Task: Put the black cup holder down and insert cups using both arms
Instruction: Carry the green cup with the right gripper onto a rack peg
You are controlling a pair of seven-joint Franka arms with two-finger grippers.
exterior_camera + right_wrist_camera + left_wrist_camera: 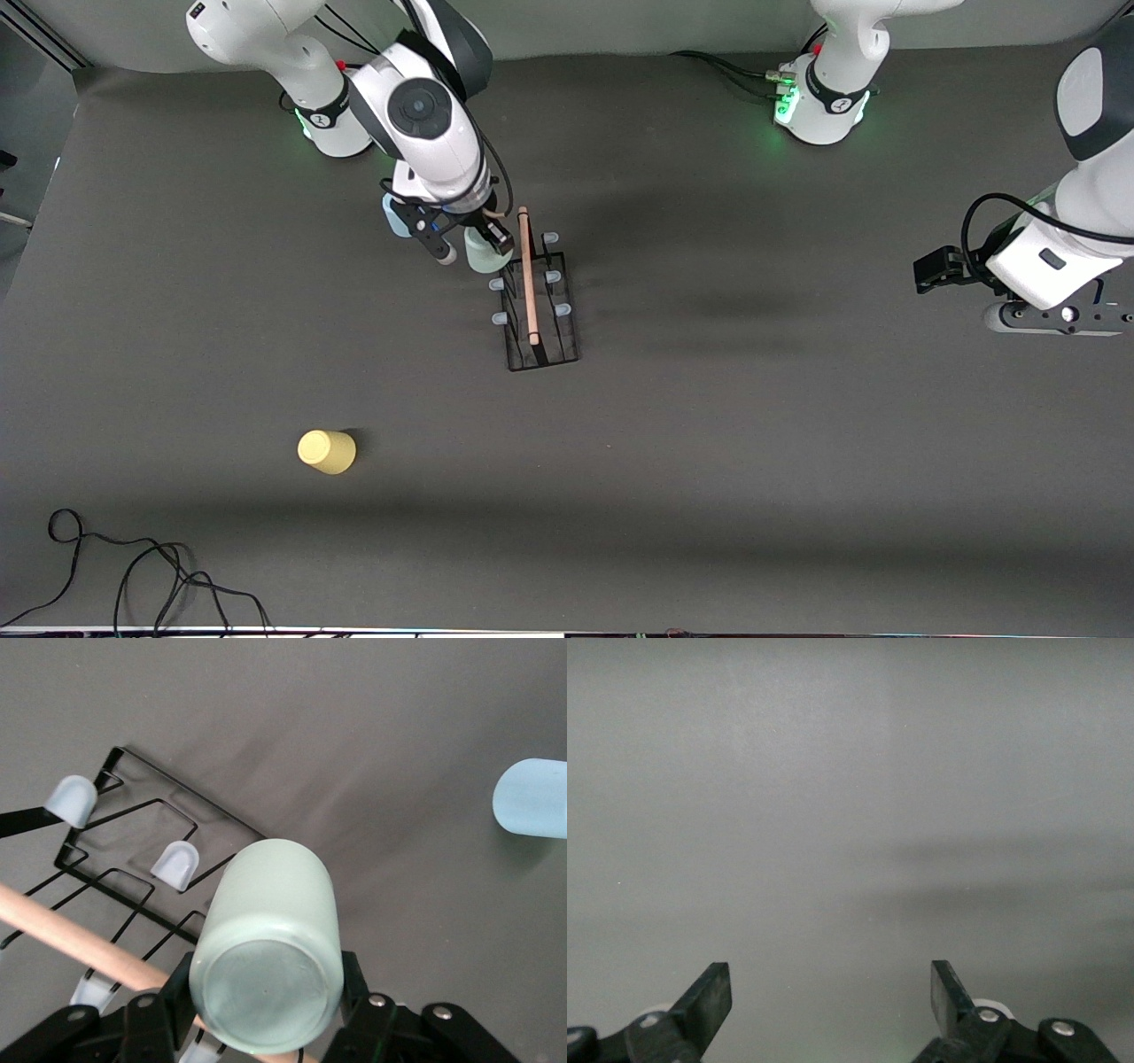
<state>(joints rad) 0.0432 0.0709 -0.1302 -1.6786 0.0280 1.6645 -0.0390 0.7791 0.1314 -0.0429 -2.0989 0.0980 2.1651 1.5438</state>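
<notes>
The right gripper clenches the pale sage green plastic tumbler over the black wire cup holder with its wooden rod handle. The light blue tumbler lies beside it; the yellow tumbler lies nearer the front camera. The left gripper waits, released.

The dark grey table carries the black cup holder, a yellow cup, a light blue cup and a black cable.
</notes>
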